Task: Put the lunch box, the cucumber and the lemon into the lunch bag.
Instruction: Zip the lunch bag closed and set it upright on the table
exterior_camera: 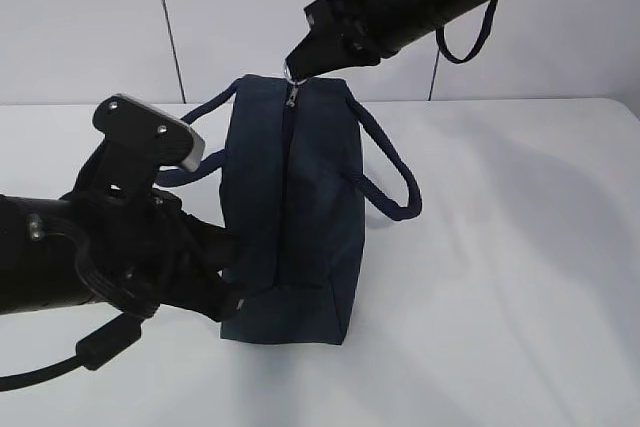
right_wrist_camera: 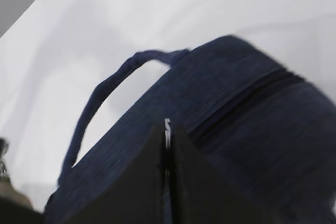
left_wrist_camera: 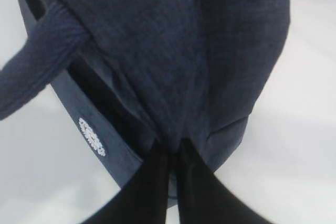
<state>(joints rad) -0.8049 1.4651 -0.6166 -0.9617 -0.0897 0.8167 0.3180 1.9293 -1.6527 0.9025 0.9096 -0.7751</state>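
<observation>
On the left, the left gripper (exterior_camera: 232,265) has its jaws pressed together on a fold of fabric at the near end of the bag (exterior_camera: 285,217); the left wrist view shows cloth gathering into the pinch. That hold looks meant to anchor the bag so it cannot slide or lift while the zipper (exterior_camera: 288,187) is worked. The bag stands upright in the middle of the table (exterior_camera: 520,247), its handles (exterior_camera: 385,172) drooping to either side, and the zipper line along the top appears shut. Further right and above, the right gripper (exterior_camera: 298,65) is closed on the metal ring pull (exterior_camera: 291,75) at the bag's far end, probably to draw the zipper along. The lunch box, cucumber and lemon are not visible anywhere; whether they are already inside cannot be told.
</observation>
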